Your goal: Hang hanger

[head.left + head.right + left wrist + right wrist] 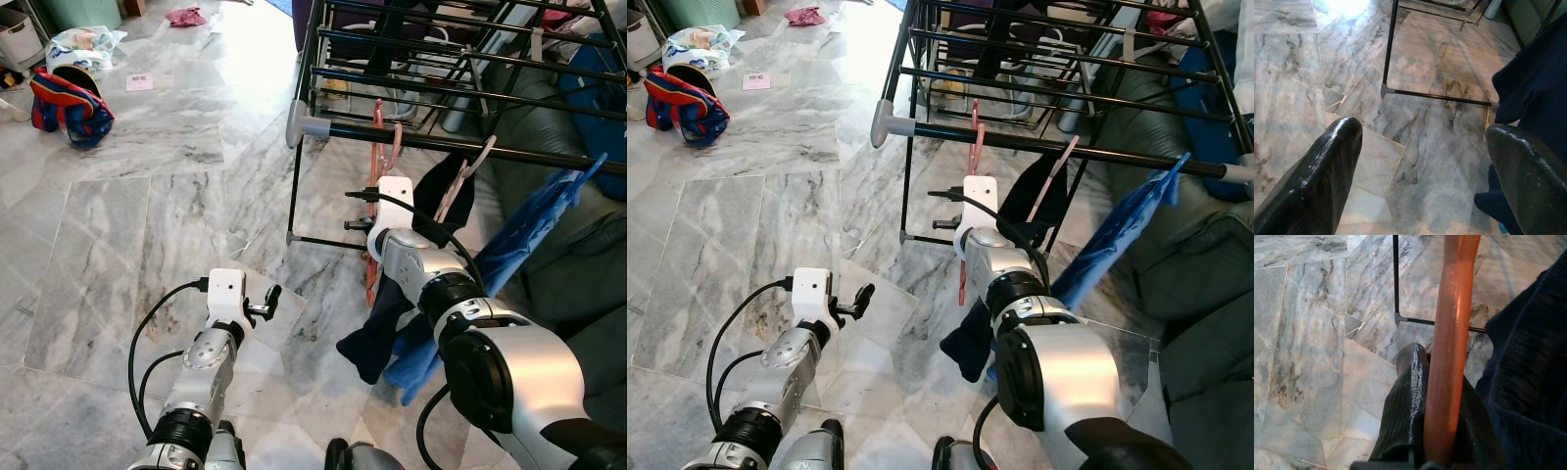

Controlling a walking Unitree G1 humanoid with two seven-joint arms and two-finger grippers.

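A red hanger hangs upright, its hook at the front black bar of the drying rack, seemingly over it. My right gripper is shut on the hanger's red shaft, below the bar. A dark navy garment droops right beside the hanger and touches my right arm. My left gripper is held high over the marble floor, left of the rack. In the left wrist view it is open with nothing between the fingers.
A pale pink hanger and a blue cloth hang on the same bar. The rack's foot bar runs along the floor. A green sofa is at the right. A colourful bag and a white bag lie far left.
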